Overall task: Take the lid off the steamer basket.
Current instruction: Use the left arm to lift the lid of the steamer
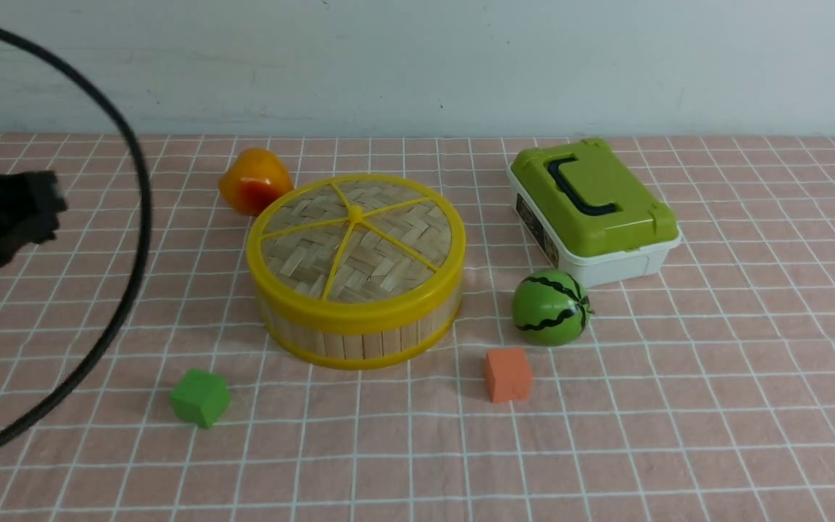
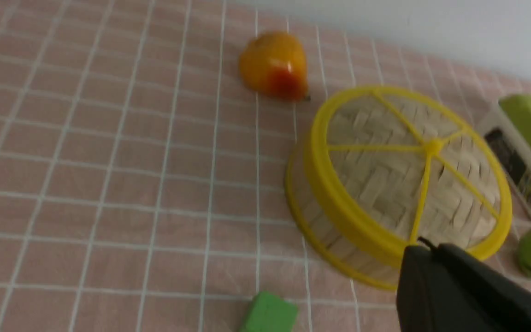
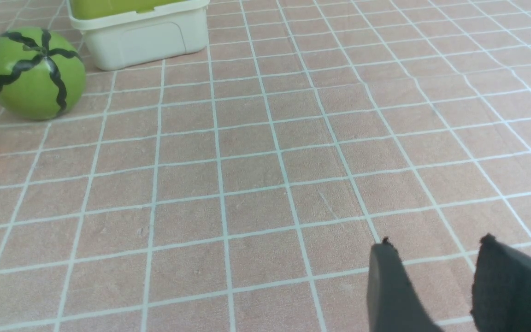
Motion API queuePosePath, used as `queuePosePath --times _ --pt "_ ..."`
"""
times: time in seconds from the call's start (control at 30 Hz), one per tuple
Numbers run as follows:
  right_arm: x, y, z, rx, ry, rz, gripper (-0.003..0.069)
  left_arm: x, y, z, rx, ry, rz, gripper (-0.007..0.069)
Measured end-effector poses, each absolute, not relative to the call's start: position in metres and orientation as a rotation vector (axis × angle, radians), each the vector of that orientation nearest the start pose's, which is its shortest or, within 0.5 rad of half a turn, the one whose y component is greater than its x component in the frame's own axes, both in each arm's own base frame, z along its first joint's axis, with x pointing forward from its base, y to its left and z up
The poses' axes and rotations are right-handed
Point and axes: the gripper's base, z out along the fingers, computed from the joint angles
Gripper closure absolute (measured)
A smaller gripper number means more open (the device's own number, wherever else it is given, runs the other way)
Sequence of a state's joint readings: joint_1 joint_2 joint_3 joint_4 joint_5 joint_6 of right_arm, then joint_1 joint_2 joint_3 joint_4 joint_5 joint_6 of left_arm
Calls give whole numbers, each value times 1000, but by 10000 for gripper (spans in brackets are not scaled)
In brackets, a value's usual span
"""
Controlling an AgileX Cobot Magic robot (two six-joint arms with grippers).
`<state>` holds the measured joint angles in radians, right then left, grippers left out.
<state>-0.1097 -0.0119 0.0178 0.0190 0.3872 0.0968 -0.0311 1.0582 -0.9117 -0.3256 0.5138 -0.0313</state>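
Both empty: left tool (image 2: 427, 250) closed, right tool (image 3: 437, 241) parted; lid (image 1: 356, 243) lies flat, knob up, on steamer basket (image 1: 359, 342).

The lid (image 1: 381, 250) is showing a matt woven bamboo panel under a smooth, glossy yellow plastic rim and spokes; the steamer basket (image 1: 359, 339) is showing pale bamboo slats between yellow plastic rims. The cloth (image 1: 715, 406) under everything is looking matt and lightly creased. The box (image 1: 591, 206) and striped ball (image 1: 549, 307) are presenting smooth plastic, the green cube (image 1: 200, 397) and orange cube (image 1: 508, 374) a matt, foam-like face.
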Motion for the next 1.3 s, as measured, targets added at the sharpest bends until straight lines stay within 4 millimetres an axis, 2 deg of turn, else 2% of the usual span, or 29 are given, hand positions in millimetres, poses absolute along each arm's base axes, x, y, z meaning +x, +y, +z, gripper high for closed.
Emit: queuePosePath --times 0.1,0.27,0.3,0.33,0.47,0.57,0.63,0.67,0.73,0.77,0.87,1.07,1.3 --pt "52 -5 173 205 1865 10 418 253 -32 347 -184 2251 -449 637" --pt "52 -5 173 205 1865 10 418 300 -67 346 -25 2399 -516 637" --pt "52 -5 173 205 1865 10 418 313 -77 347 13 2420 -513 637" --pt "52 -5 173 205 1865 10 418 314 -79 346 28 2425 -508 637" --pt "52 -5 173 205 1865 10 418 356 -111 353 117 2445 -444 636" --pt "52 -5 173 205 1865 10 418 380 -133 350 212 2445 -347 589" --pt "52 -5 173 205 1865 10 418 386 -142 349 252 2442 -307 555" --pt "52 -5 173 205 1865 10 418 395 -154 345 314 2441 -247 489" --pt "52 -5 173 205 1865 10 418 402 -165 339 365 2431 -196 413" --pt "52 -5 173 205 1865 10 418 403 -166 338 371 2430 -191 405" --pt "52 -5 173 205 1865 10 418 417 -182 320 433 2413 -135 269" --pt "52 -5 173 205 1865 10 418 433 -191 291 395 2413 -141 211" --pt "52 -5 173 205 1865 10 418 442 -193 279 325 2395 -151 208"
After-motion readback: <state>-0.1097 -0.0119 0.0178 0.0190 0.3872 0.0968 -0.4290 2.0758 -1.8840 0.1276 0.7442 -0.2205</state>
